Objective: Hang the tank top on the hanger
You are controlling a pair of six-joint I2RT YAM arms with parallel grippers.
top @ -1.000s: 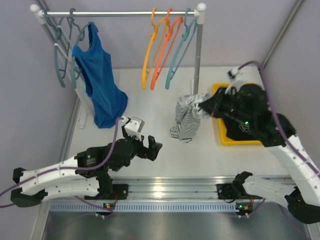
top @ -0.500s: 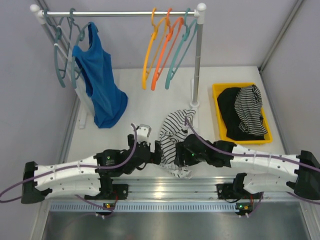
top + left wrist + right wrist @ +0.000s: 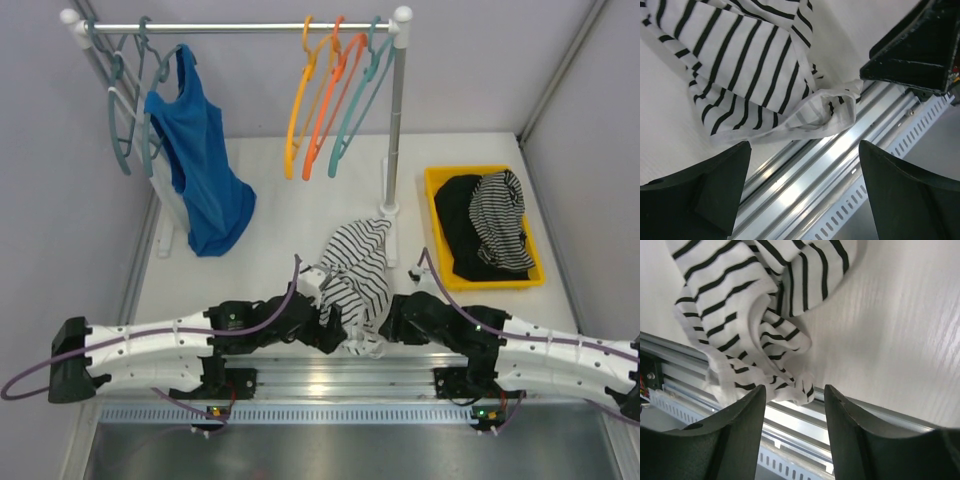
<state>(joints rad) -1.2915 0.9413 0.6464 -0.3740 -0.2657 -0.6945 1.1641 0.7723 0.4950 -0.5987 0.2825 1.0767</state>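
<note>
Teal hangers (image 3: 122,120) hung at the far left of the clothes rail (image 3: 240,27), well beyond and to the left of the left end effector (image 3: 330,326). A blue tank top (image 3: 200,170) hung just beside them. The left end effector lay low over the near edge of the worktop (image 3: 270,230). Its fingers (image 3: 705,190) were spread wide with nothing between them. Just ahead of them, a folded hem of the striped tank top (image 3: 358,275) spilled onto the aluminium rail (image 3: 330,372) along the worktop's front edge.

The tank top lay crumpled on the worktop between the two end effectors, touching or nearly touching each at its near end, and stretched away from them toward the rack post (image 3: 393,120). Far beyond it the amber hanger (image 3: 297,110) hung on the clothes rail, well apart from both end effectors. A redder orange hanger (image 3: 325,100) and another teal hanger (image 3: 357,95) hung to its right.

The right end effector (image 3: 398,318) faced the tank top from the other side. Its fingers (image 3: 737,425) stood partly apart, and a bunched corner of the fabric sat just at their tips, not visibly pinched. Beyond and to the right of it sat a yellow bin (image 3: 437,235). It held a black garment (image 3: 462,225) and a finely striped one (image 3: 505,225).
</note>
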